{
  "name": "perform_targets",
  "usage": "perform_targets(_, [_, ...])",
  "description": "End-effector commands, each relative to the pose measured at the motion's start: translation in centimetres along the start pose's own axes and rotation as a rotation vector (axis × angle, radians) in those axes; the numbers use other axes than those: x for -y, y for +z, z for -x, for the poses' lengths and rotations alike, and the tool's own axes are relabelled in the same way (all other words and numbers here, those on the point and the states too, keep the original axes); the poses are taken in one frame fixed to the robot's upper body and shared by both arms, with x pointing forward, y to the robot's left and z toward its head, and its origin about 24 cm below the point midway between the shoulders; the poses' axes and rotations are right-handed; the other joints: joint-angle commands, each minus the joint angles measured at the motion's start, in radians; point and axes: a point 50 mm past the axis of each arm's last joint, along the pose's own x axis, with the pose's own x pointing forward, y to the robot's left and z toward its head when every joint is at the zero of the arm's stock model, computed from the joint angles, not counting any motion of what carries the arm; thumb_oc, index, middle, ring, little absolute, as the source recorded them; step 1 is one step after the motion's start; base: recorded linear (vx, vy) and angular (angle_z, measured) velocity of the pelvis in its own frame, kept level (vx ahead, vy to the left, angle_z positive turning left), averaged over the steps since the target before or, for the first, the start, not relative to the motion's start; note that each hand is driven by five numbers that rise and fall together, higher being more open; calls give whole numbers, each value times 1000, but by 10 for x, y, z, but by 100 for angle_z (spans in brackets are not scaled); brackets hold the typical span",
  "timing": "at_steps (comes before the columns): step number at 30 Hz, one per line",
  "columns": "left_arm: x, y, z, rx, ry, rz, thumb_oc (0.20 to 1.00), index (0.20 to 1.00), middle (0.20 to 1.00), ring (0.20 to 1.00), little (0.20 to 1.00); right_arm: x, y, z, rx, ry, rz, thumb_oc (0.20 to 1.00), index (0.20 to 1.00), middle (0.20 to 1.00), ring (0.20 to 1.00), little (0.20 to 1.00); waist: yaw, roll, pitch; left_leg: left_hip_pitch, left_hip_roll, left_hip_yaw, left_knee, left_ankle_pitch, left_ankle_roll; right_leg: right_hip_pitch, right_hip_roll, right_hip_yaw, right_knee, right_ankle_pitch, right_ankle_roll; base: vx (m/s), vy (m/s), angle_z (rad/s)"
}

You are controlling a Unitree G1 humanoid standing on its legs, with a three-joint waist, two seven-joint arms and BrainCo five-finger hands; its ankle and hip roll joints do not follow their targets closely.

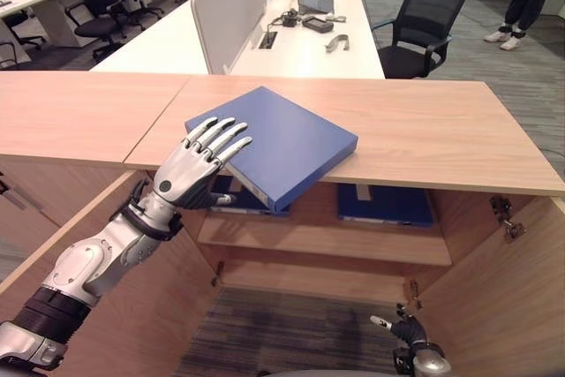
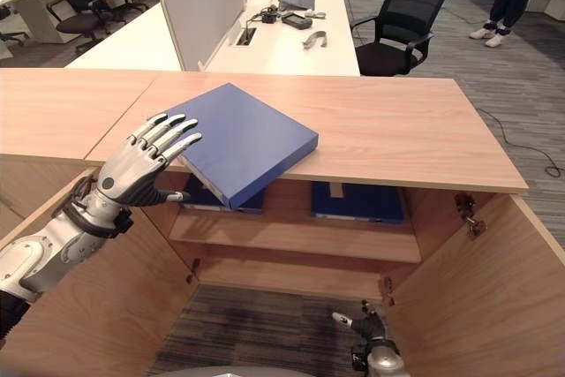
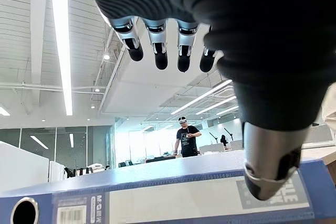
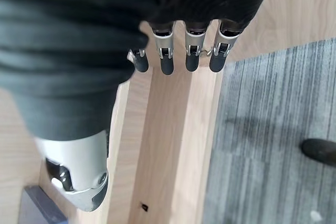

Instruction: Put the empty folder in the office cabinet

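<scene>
The blue folder (image 1: 281,141) lies flat on the cabinet top (image 1: 424,130), its near corner jutting out past the front edge, above the open cabinet. My left hand (image 1: 190,174) is at that overhanging corner: my fingers (image 1: 221,137) lie straight and spread above the cover, and my thumb (image 3: 273,161) is in front of the labelled spine below the edge, so the hand is wide, not clamped round anything. My right hand (image 1: 408,331) hangs low by the right door (image 1: 503,289), over the carpet, fingers relaxed and holding nothing. Inside, two more folders (image 1: 384,205) lie on the upper shelf (image 1: 327,240). Beyond the top stands a desk (image 1: 300,50) and a chair (image 1: 424,24).
</scene>
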Motion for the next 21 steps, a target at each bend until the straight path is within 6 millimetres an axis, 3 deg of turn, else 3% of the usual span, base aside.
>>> perform_targets(1, [-16, -11, -22, 2, 84, -41, 1000, 1000, 1000, 1000, 1000, 0, 41, -9, 154, -16, -70, 1000, 1000, 1000, 1000, 1000, -1, -30, 11, 41, 3, 10, 4, -109, -30, -8, -60, 24, 36, -25, 121, 0, 0, 0])
perform_targets(9, [-6, -12, -24, -15, 49, -22, 1000, 1000, 1000, 1000, 1000, -1, 37, -9, 131, -23, -126, 1000, 1000, 1000, 1000, 1000, -10, -29, 8, 45, 2, 12, 4, -111, -28, -8, -59, 26, 37, -27, 120, 0, 0, 0])
perform_targets(21, [1, -5, -44, 32, 34, -28, 1000, 1000, 1000, 1000, 1000, -1, 36, -9, 124, -34, -211, 1000, 1000, 1000, 1000, 1000, -27, -25, 7, 48, 3, 18, 4, -113, -27, -11, -58, 34, 39, -29, 121, 0, 0, 0])
